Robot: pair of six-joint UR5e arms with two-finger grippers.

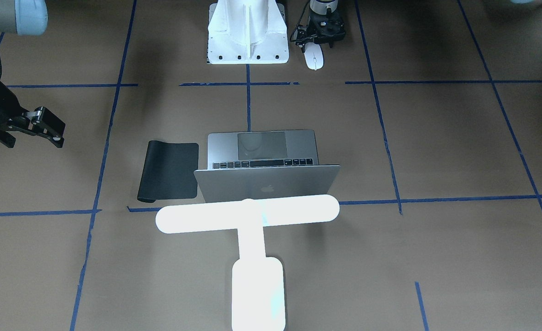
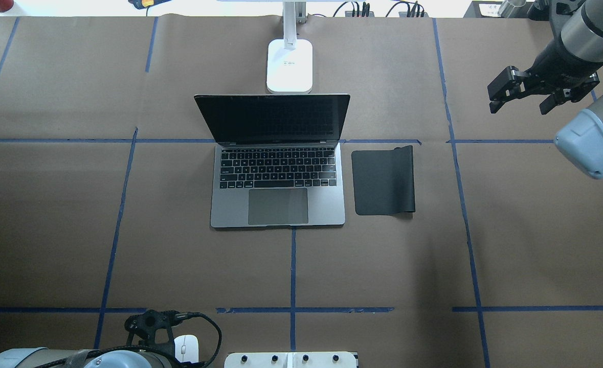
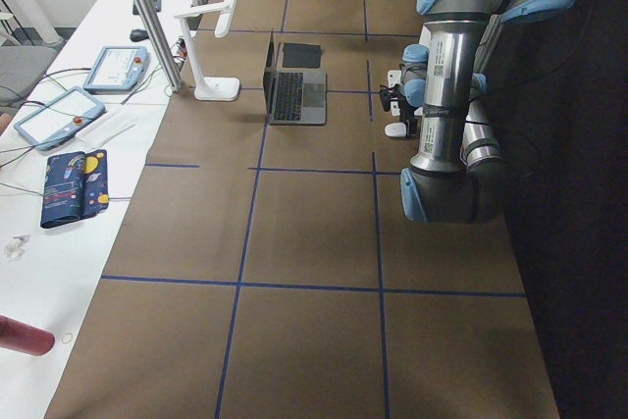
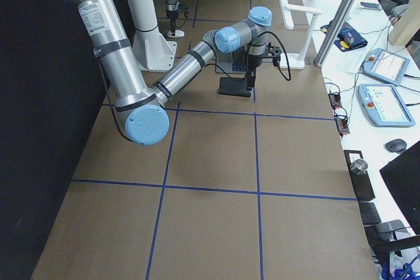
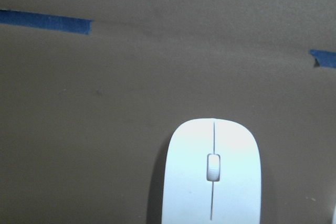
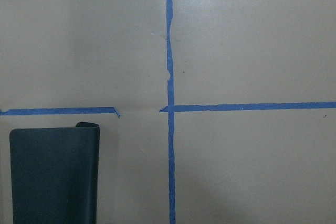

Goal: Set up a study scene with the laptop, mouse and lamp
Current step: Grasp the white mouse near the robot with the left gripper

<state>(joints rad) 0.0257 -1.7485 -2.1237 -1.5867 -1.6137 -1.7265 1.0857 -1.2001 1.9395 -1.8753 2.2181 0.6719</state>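
Mouse [image 5: 212,174] flat on the table [image 5: 105,103], just beside the left pincer [image 1: 318,43]; released, the pincer open.

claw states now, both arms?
Left claw: looks open, just above the mouse.
Right claw: open, empty.

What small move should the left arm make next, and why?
Probably lower the left end effector around the mouse for a grasp. It hangs open just above the mouse, which lies on the table by the white pedestal, far from the black mouse pad beside the laptop. The wrist view shows the mouse slightly off-centre, so a small correction may help.
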